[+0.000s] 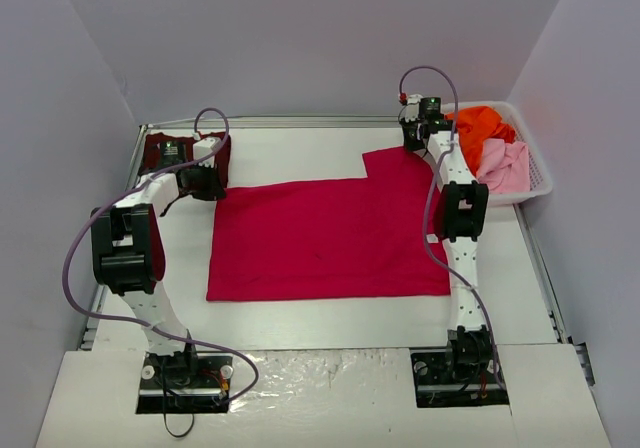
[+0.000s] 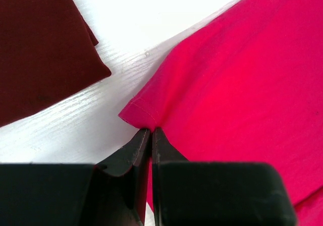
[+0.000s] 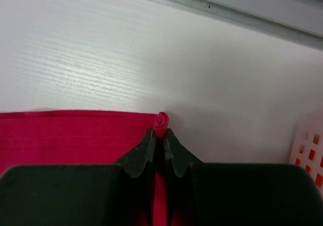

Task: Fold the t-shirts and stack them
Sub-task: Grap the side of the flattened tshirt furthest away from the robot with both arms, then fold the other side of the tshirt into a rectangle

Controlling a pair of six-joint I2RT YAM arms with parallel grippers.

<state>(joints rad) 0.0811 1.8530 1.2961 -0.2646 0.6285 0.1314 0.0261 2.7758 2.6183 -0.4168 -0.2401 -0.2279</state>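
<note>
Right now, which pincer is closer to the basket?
Right. The right pincer holds the red shirt beside the basket; the left pincer holds it across the table, by the maroon shirt.

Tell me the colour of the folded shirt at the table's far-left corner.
The folded shirt is dark maroon, clearest in the left wrist view.

Crimson t-shirt [image 1: 330, 238], maroon t-shirt [image 2: 40, 49].

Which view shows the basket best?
Top external: nearly the whole basket shows at far right, holding the orange shirt and pink shirt. The right wrist view catches only a corner of the basket; the left wrist view shows none of it.
</note>
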